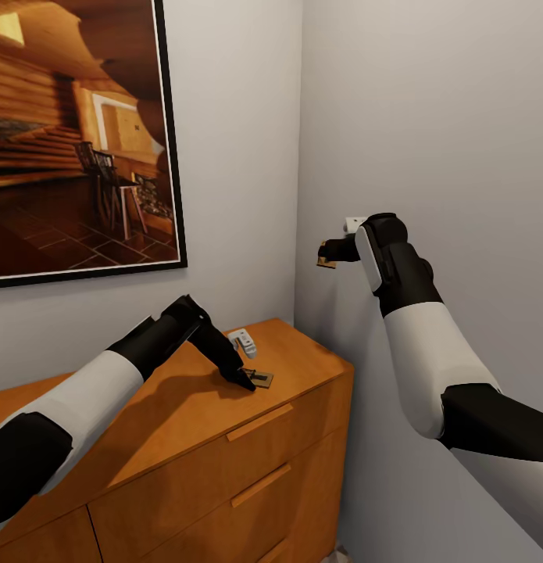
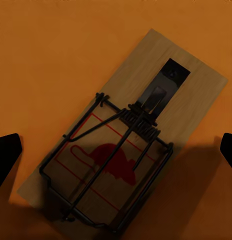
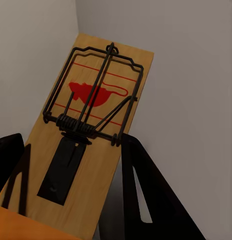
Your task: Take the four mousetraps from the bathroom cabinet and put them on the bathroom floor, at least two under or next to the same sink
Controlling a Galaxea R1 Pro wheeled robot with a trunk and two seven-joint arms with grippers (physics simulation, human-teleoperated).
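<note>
Two tan wooden mousetraps with dark wire and a red mouse mark. One mousetrap [image 1: 262, 378] [image 2: 123, 137] lies flat on top of the low orange-brown wooden cabinet [image 1: 224, 438], near its wall-side end; my left gripper [image 1: 246, 383] hangs over it, fingers spread either side, apparently not touching. My right gripper [image 1: 334, 254] pinches the second mousetrap [image 1: 326, 261] [image 3: 86, 130], raised in the grey wall corner.
</note>
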